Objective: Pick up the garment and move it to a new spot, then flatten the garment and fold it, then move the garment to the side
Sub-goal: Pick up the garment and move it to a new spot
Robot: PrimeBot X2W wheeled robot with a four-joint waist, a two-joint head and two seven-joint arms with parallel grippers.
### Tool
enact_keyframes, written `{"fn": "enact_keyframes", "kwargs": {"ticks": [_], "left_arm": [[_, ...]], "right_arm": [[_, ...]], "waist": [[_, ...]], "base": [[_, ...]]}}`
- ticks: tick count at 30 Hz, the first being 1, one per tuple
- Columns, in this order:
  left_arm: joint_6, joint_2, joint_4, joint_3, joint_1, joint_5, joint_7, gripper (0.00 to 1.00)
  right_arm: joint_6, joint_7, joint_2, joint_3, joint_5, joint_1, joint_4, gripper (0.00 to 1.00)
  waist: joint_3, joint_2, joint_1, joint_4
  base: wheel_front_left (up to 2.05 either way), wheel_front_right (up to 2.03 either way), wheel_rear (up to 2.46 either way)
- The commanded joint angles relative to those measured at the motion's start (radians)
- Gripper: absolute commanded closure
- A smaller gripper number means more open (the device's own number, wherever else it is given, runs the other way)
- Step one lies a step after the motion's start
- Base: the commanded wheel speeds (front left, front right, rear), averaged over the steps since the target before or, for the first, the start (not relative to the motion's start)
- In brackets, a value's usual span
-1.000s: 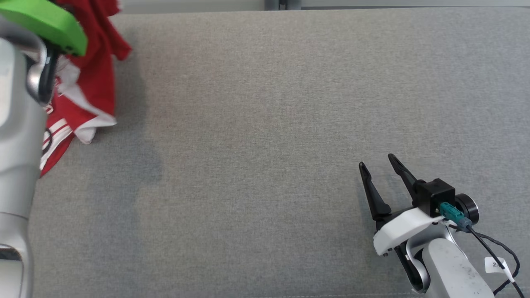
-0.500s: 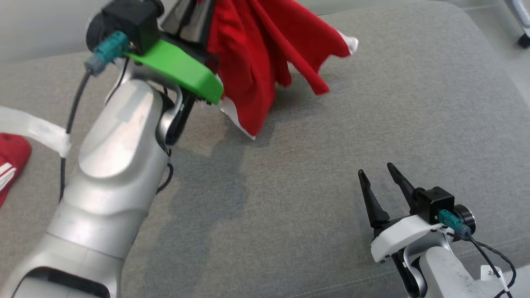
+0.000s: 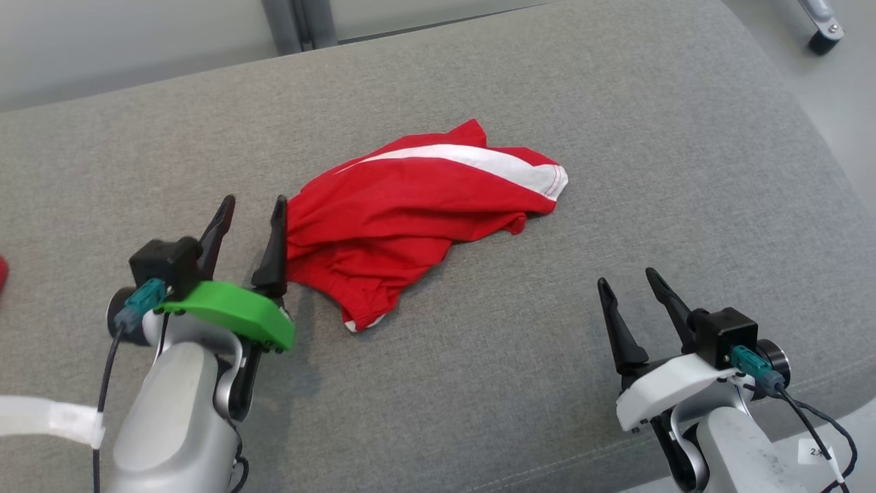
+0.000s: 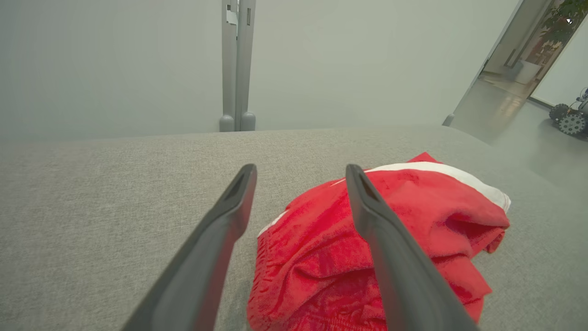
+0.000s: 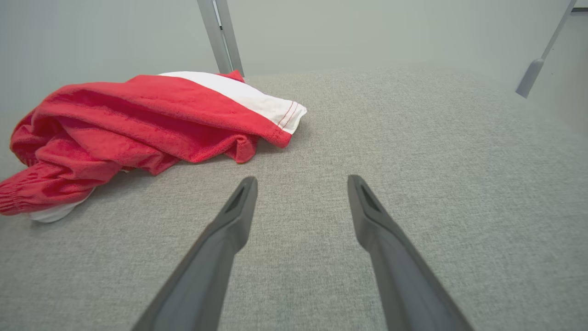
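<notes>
The garment (image 3: 424, 212) is red cloth with a white stripe, lying crumpled in a heap on the grey cushion (image 3: 616, 137). My left gripper (image 3: 252, 203) stands open at the heap's left edge, its right finger close to the cloth, nothing gripped. In the left wrist view the garment (image 4: 427, 207) lies partly between and behind the fingers of the left gripper (image 4: 301, 169). My right gripper (image 3: 626, 277) is open and empty, low at the right, well clear of the heap. From the right wrist the garment (image 5: 138, 115) sits ahead and to the left of the right gripper (image 5: 302, 179).
A sliver of other red cloth (image 3: 2, 274) shows at the far left edge. The cushion rounds off at the right, with floor and a caster (image 3: 821, 41) beyond. A metal post (image 3: 301, 24) stands behind the cushion's back edge.
The head view has shifted. My left gripper, which held the garment aloft, has come down and opened; the garment now lies on the cushion. The right gripper has moved a little.
</notes>
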Motion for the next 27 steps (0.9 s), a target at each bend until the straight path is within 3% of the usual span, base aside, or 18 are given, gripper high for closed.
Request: {"fn": "enact_keyframes", "kwargs": {"ticks": [1,4,11,19,27], "left_arm": [[0.006,-0.006,-0.023,0.046,0.046,0.018,0.0,0.0],[0.008,-0.034,-0.115,0.193,0.189,0.104,0.0,0.0],[0.0,-0.082,-0.228,0.334,0.359,0.204,0.0,0.0],[-0.008,-0.1,-0.267,0.36,0.476,0.244,0.0,0.0],[-0.008,-0.103,-0.246,0.285,0.533,0.215,0.0,0.0]], "right_arm": [[-0.001,-0.001,-0.001,-0.004,-0.002,0.013,-0.003,0.0],[-0.001,-0.001,-0.005,-0.005,-0.004,0.024,-0.008,0.0],[-0.001,-0.001,-0.002,-0.01,-0.008,0.047,-0.017,0.0],[-0.001,-0.001,0.003,-0.013,-0.011,0.077,-0.014,0.0],[-0.001,-0.001,-0.001,-0.025,-0.008,0.111,-0.005,0.0]], "waist": [[-0.024,-0.0001,0.0,0.04],[-0.057,-0.0001,0.0,0.098],[-0.101,-0.0001,0.0,0.161],[-0.139,-0.0001,0.0,0.18],[-0.172,-0.0001,0.0,0.192]], "base": [[0.0,0.0,0.0],[0.0,0.0,0.0],[0.0,0.0,0.0],[0.0,0.0,0.0],[0.0,0.0,0.0]]}}
